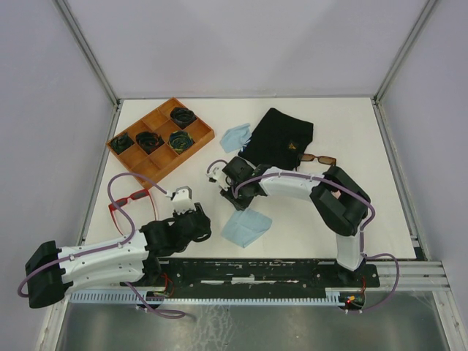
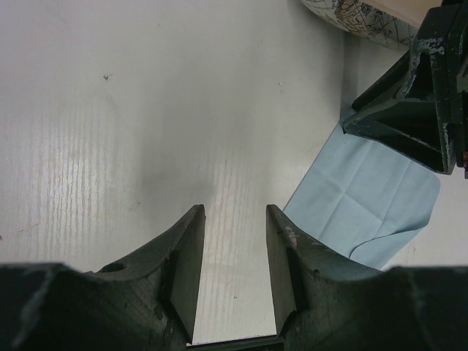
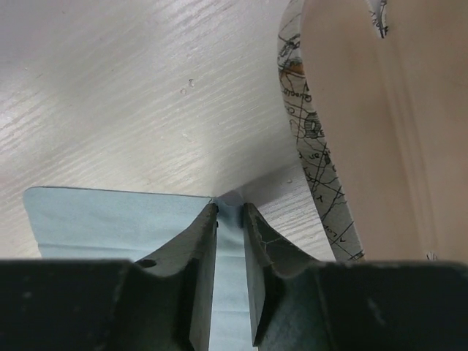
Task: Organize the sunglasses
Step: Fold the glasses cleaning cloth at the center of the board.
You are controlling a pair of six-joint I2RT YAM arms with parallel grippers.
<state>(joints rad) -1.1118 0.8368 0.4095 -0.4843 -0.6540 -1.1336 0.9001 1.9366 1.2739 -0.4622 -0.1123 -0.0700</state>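
Observation:
The red-framed sunglasses [image 1: 130, 199] lie at the left of the table, just behind my left arm. The brown-lensed sunglasses [image 1: 318, 158] lie at the right, beside a black pouch [image 1: 281, 135]. Neither pair shows in the wrist views. My left gripper [image 1: 189, 212] [image 2: 234, 212] is open over bare table with nothing between its fingers. My right gripper [image 1: 240, 197] [image 3: 230, 208] stands astride the corner of a blue cloth [image 3: 110, 219] [image 2: 365, 197] [image 1: 245, 227]. Its jaws are a narrow gap apart, with the cloth puckered between the tips.
An open patterned glasses case [image 3: 307, 146] [image 2: 351, 14] lies just behind the right gripper. A wooden divided tray [image 1: 159, 162] with dark items sits at the back left. A second blue cloth [image 1: 235, 136] lies beside the black pouch.

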